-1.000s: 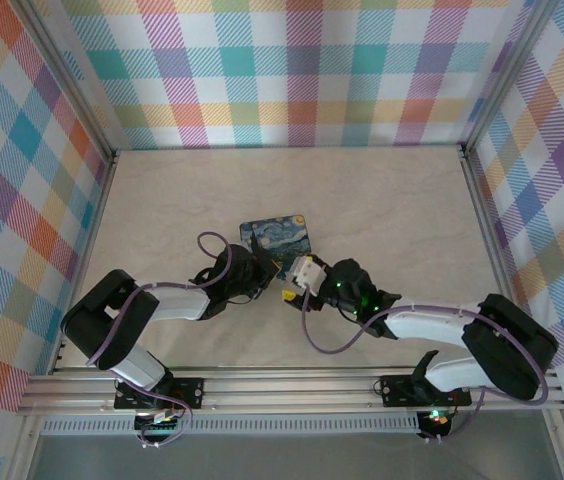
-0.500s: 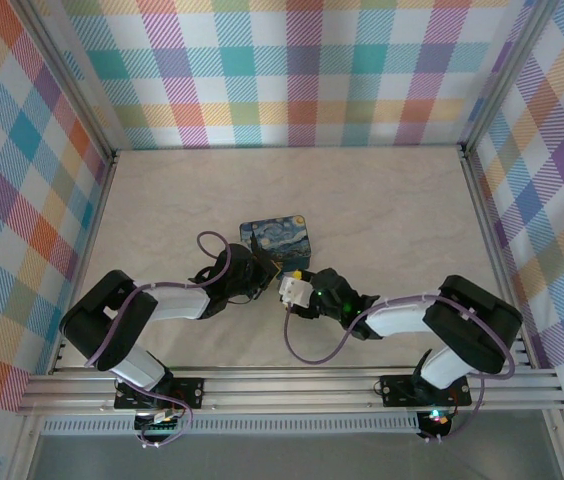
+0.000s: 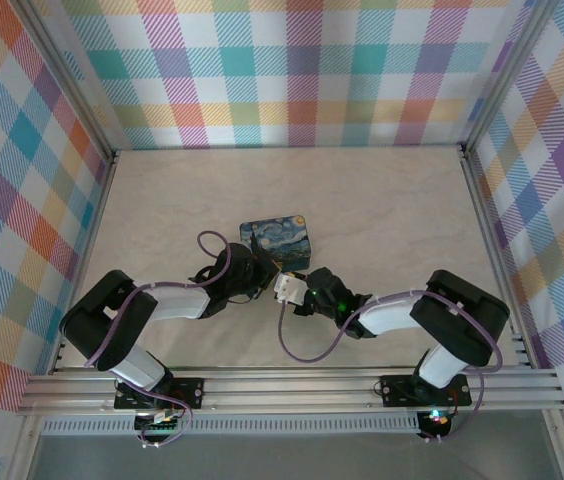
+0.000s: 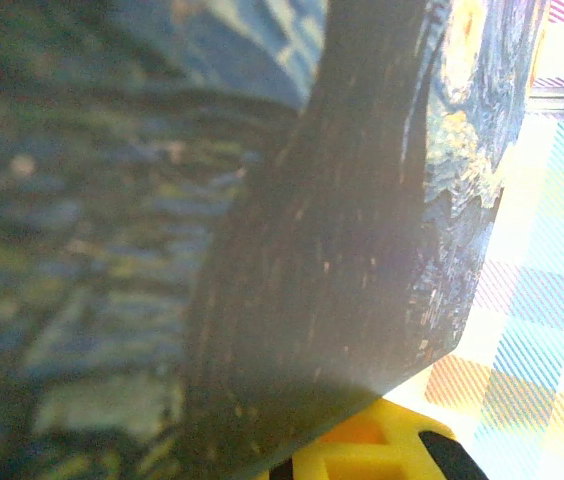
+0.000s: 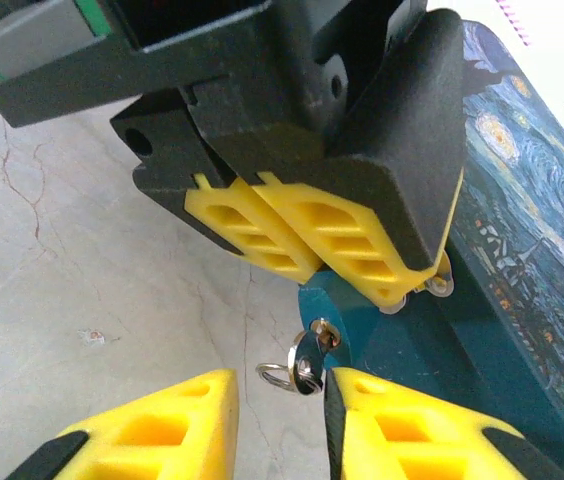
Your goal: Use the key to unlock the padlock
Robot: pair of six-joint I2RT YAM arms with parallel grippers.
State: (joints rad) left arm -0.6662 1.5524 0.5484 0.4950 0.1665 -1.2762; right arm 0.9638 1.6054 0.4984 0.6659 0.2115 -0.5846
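Note:
In the right wrist view my left gripper (image 5: 347, 280) is shut, its yellow fingers (image 5: 262, 230) clamped on the small dark-blue padlock (image 5: 362, 312). The silvery key (image 5: 312, 362) sticks out of the padlock's underside with a thin ring hanging from it. My right gripper (image 5: 280, 425) is open just below, and the key sits between its yellow fingers (image 5: 152, 435), close to the right-hand one. From above, the left gripper (image 3: 260, 276) and right gripper (image 3: 284, 286) meet tip to tip just in front of the tin. The padlock's shackle is hidden.
The Starry-Night tin (image 3: 277, 238) stands right behind both grippers; it also fills the right side of the right wrist view as the tin (image 5: 532, 200) and lies blurred against the left wrist camera (image 4: 112, 200). Bare marbled table (image 3: 382, 200) surrounds it, with checked walls beyond.
My right gripper has come down toward the left gripper and the padlock, its elbow folding in. The left arm has stayed put.

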